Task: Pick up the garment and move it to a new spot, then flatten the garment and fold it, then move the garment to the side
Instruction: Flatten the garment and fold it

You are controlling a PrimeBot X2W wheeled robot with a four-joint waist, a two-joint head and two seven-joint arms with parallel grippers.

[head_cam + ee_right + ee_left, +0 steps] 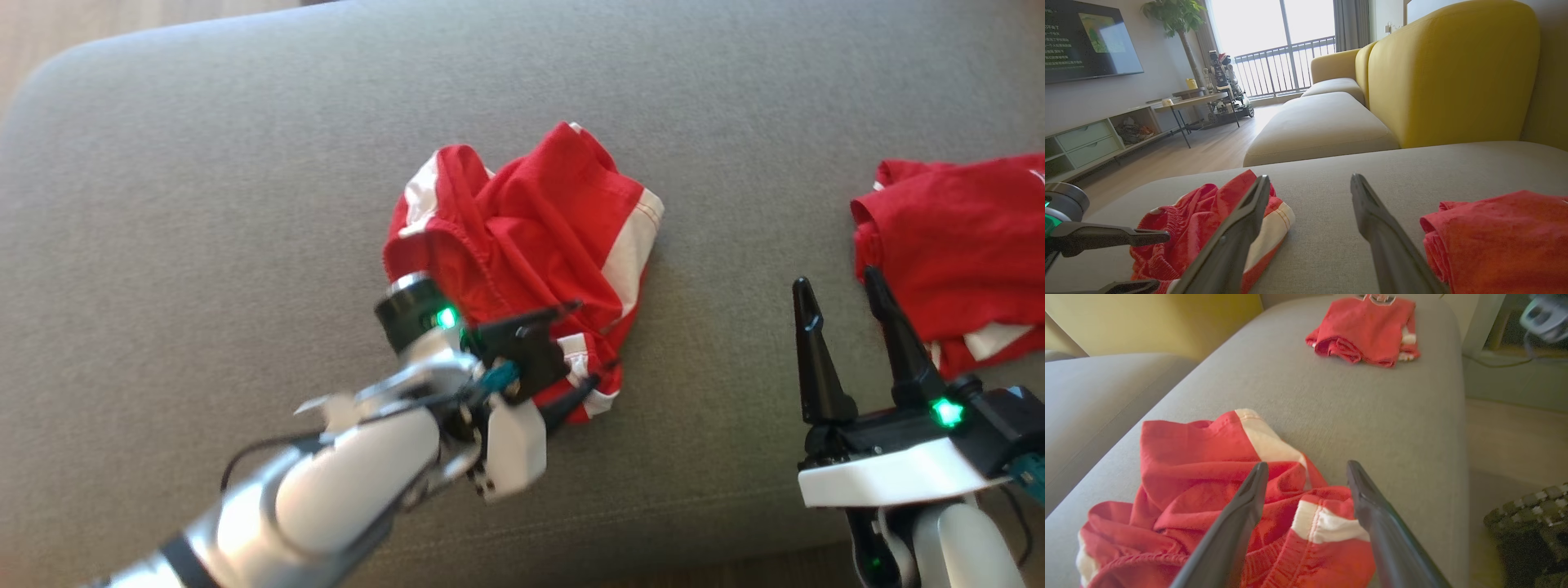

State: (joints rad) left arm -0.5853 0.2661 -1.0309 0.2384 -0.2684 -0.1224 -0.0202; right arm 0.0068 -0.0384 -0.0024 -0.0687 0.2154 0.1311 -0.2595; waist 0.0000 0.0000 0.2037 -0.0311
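Grey cushion: crumpled garment beneath left jaws, apart; right jaws apart. Right wrist view adds TV.

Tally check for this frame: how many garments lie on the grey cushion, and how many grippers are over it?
Garments: 2, the crumpled garment and the folded garment
Grippers: 2, the left gripper and the right gripper, both open
Total: 4

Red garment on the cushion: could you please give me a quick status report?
Left gripper open, astride near edge of garment. Right gripper open, empty. That garment crumpled, not yet flattened. Second red garment lies apart at right.
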